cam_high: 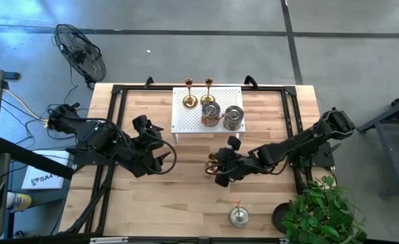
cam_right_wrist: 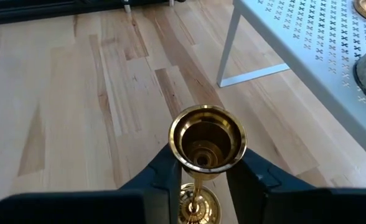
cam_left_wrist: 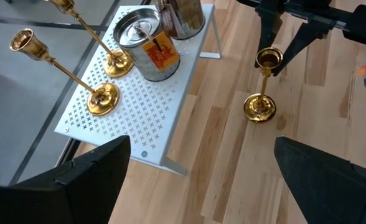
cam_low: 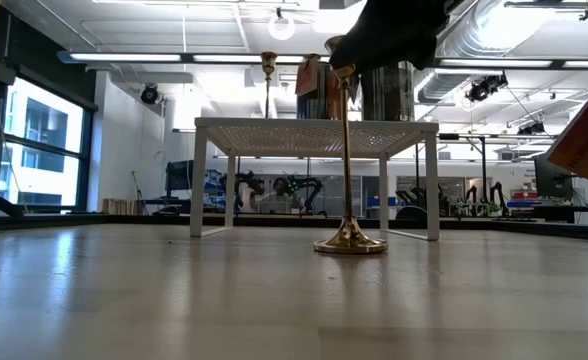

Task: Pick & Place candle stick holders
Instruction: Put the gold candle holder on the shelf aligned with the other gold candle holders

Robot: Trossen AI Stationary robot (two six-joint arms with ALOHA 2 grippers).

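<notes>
Candle stick holder, gold [cam_right_wrist: 206,142]: stands upright on the desk [cam_high: 179,203] in front of the white perforated rack [cam_high: 186,120], round base flat on the wood, slim stem vertical. Right gripper [cam_right_wrist: 198,169] is at its cup; its fingers [cam_right_wrist: 165,171] sit one on each side of the stem just below the cup, close against it. Whether they actually clamp the stem cannot be told. Base not lifted in the low view.

Left gripper [cam_left_wrist: 201,171] hovers over the desk left of the rack, fingers spread wide, nothing between them.

On the rack: two more gold holders [cam_left_wrist: 102,99] at the far edge, upright, and two squat silvery round cans [cam_high: 233,118] side by side nearer the front. One of these carries an orange-red label; its writing is too small to read.

A third silvery can [cam_high: 238,215] stands alone near the desk's front edge, well apart from both arms, beside a potted plant [cam_high: 321,207].
</notes>
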